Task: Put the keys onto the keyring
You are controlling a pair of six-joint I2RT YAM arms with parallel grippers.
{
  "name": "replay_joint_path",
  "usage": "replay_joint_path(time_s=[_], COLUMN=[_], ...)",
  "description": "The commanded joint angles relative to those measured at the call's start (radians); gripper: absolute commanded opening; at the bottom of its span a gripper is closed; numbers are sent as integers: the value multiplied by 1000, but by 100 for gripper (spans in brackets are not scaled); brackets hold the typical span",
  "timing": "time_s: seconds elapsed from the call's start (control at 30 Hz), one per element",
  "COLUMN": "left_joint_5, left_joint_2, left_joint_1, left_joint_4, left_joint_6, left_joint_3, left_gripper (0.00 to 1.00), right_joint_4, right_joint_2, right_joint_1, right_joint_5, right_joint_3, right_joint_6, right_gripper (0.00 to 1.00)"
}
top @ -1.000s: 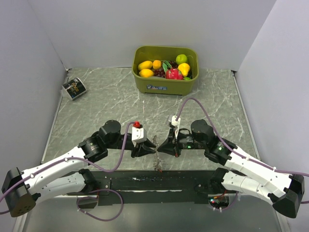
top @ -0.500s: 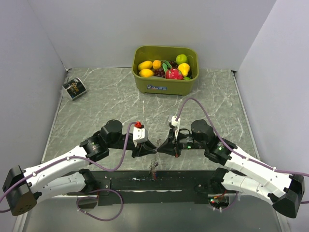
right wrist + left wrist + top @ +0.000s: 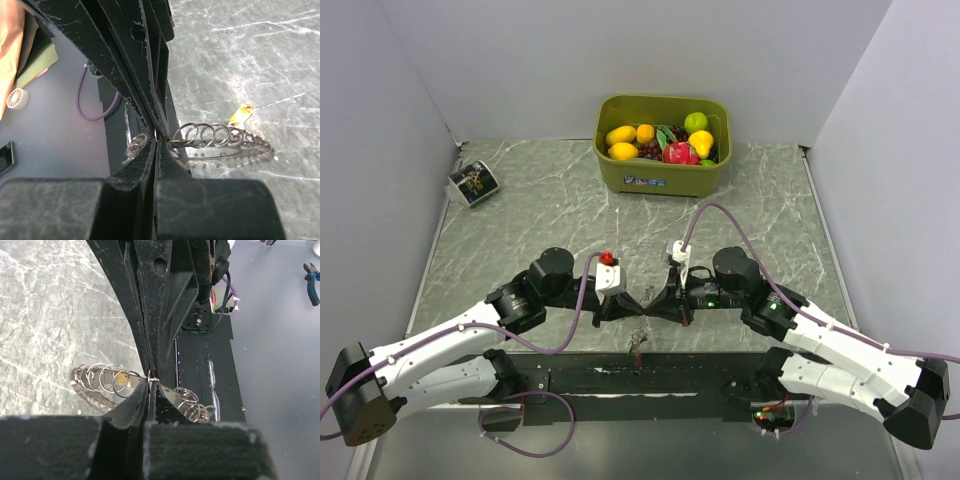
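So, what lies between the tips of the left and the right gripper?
The keyring, a coil of thin metal loops, pinched where left gripper and right gripper meet; both wrist views show it.

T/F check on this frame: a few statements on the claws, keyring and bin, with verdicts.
1. The left claw and the right claw are both shut on the keyring. True.
2. The green bin at the far edge of the table holds toy fruit. True.
3. The keyring lies in the green bin. False: its coiled loops hang at the claw tips, pinched there.
4. The claws sit at opposite sides of the table. False: their tips meet in the middle, close to the table's near edge.
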Motion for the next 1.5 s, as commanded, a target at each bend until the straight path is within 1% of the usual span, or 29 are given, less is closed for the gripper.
replay_joint_path(time_s=[0.0, 0.03, 0.07, 0.1, 0.17, 0.2, 0.27, 0.3, 0.4, 0.43, 0.53, 0.67, 0.87, 1.03, 1.27, 1.47], left_joint_5=[10, 7, -2, -13, -38, -48, -80, -90, -114, -128, -157, -179, -142, -131, -196, -206], left_joint_2=[-5, -9, -16, -29, -48, -66, -81, -95, -137, -152, -213, -291, -327, -312, -299, -324], left_joint_1=[-2, -2, -4, -2, -2, -2, -4, -2, -4, -2, -4, -4, -4, -2, -1, 31], left_joint_4=[93, 105, 119, 157, 203, 249, 286, 301, 373, 424, 490, 537, 570, 507, 420, 285], left_joint_6=[-2, -8, -16, -37, -76, -99, -126, -134, -152, -156, -169, -159, -142, -120, -88, -73], left_joint_3=[3, -5, -20, -31, -69, -83, -114, -121, -166, -195, -244, -287, -313, -278, -253, -195], left_gripper=[1, 1, 1, 1, 1, 1, 1, 1, 1, 1, 1, 1, 1, 1, 1, 1], right_joint_4=[104, 113, 133, 151, 157, 157, 194, 199, 205, 223, 237, 232, 242, 256, 216, 179], right_joint_2=[-47, -60, -87, -100, -133, -141, -164, -170, -196, -213, -239, -248, -256, -255, -229, -196], right_joint_1=[-2, -4, -2, -1, -2, -2, -2, -4, -4, -4, -4, -5, -5, -5, -5, -7], right_joint_5=[35, 40, 63, 74, 94, 103, 109, 124, 138, 138, 149, 155, 152, 157, 215, 270], right_joint_3=[31, 23, 11, -4, -15, -24, -35, -43, -54, -60, -80, -80, -95, -97, -98, -97], right_joint_6=[24, 41, 50, 56, 79, 84, 98, 101, 113, 113, 114, 110, 114, 119, 127, 144], right_gripper=[3, 22, 33, 49, 63, 73, 82, 90, 99, 99, 99, 99, 99, 99, 99, 99])
